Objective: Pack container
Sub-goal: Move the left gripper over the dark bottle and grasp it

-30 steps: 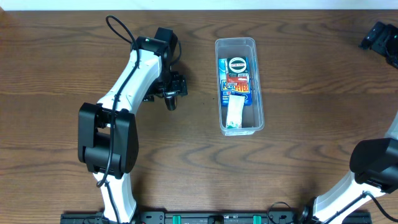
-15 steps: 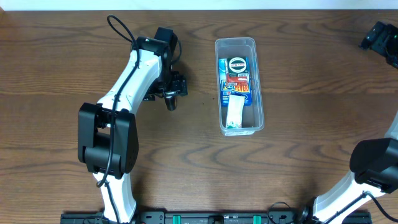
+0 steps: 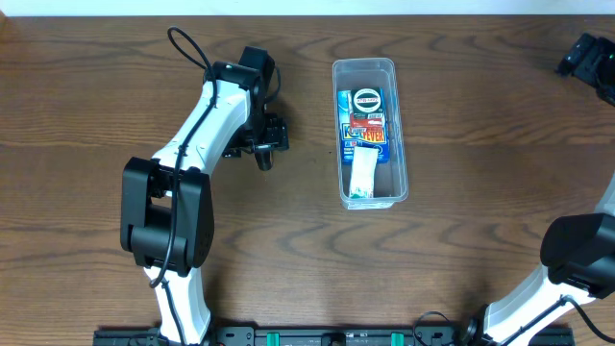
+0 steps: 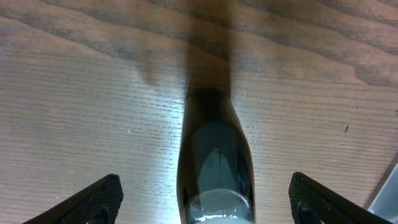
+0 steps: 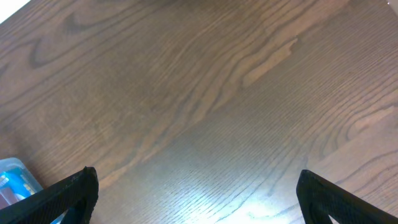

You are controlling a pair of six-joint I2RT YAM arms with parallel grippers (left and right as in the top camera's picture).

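Obs: left gripper (image 4: 205,190) has narrowed slightly yet stands spread, clear of the dark bottle-shaped item (image 4: 214,146) between its fingers (image 4: 102,198), so a pick is likely starting; part-filled container (image 3: 401,135) near on its right; right gripper (image 5: 196,186) spread wide, empty.

The left gripper (image 4: 204,186) is holding its fingers (image 4: 93,200) wide apart, clear of a dark bottle-shaped object (image 4: 214,155) resting between them on the table (image 4: 81,93)
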